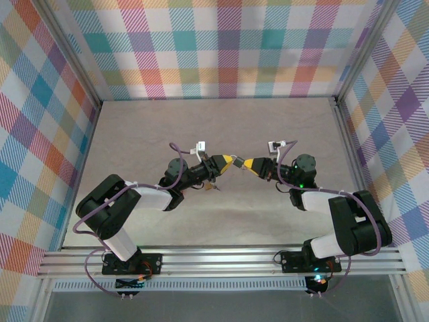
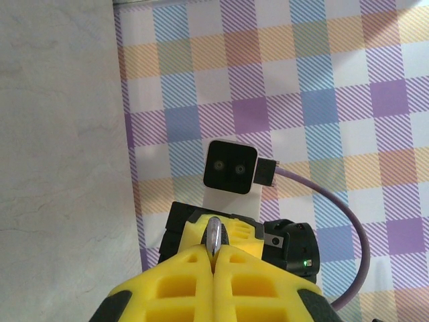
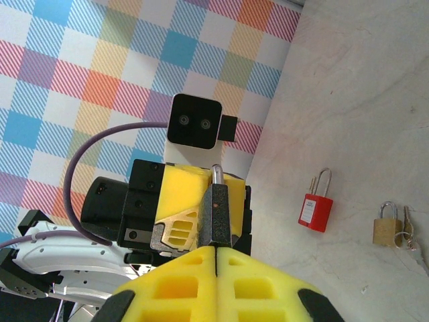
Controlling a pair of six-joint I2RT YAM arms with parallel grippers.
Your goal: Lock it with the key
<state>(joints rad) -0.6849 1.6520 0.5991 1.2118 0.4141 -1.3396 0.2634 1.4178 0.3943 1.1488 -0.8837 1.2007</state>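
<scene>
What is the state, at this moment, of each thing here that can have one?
left end effector: shut on the dark padlock's shackle
key: gripped, tip in the dark padlock
right end effector: shut on the key
dark padlock: held by the shackle; locked or not, cannot tell
red padlock: lying on the table, shackle looks closed
brass padlock: lying on the table, shackle looks closed

This is a robotics lab test cell, not a lived-in room. The left arm [image 1: 124,215] and right arm [image 1: 342,225] are bolted to an aluminium rail [image 1: 221,258] at the edge of a pale table [image 1: 221,121]. Plaid cloth walls [image 1: 228,47] in a metal frame [image 1: 80,64] box it in. Purple cables [image 2: 358,238] loop off the arms. The tabletop is probably a stone-look sheet.
</scene>
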